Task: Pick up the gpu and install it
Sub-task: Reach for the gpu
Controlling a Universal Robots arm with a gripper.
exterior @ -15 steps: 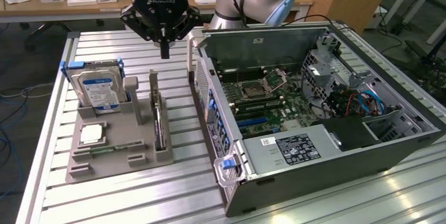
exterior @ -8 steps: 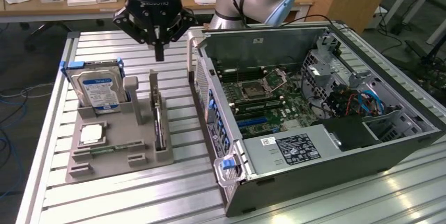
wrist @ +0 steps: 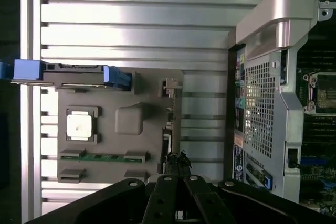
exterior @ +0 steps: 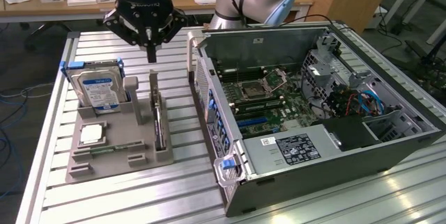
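The gpu (exterior: 160, 126) stands on its edge in a slot along the grey holder tray (exterior: 118, 130), on the side facing the computer case, with its metal bracket at the far end. In the wrist view the gpu (wrist: 168, 129) shows edge-on along the border of the tray (wrist: 142, 90). My gripper (exterior: 151, 57) hangs in the air above the card and apart from it. Its fingers are shut together with nothing between them. The gripper (wrist: 176, 169) points down over the card's line.
The open computer case (exterior: 314, 109) lies on the exterior view's right with its motherboard exposed. In the tray stand a hard drive (exterior: 97, 91) with blue clips, a square processor chip (exterior: 92, 134) and a memory stick (exterior: 112, 148). The slatted table (exterior: 139, 198) carries everything.
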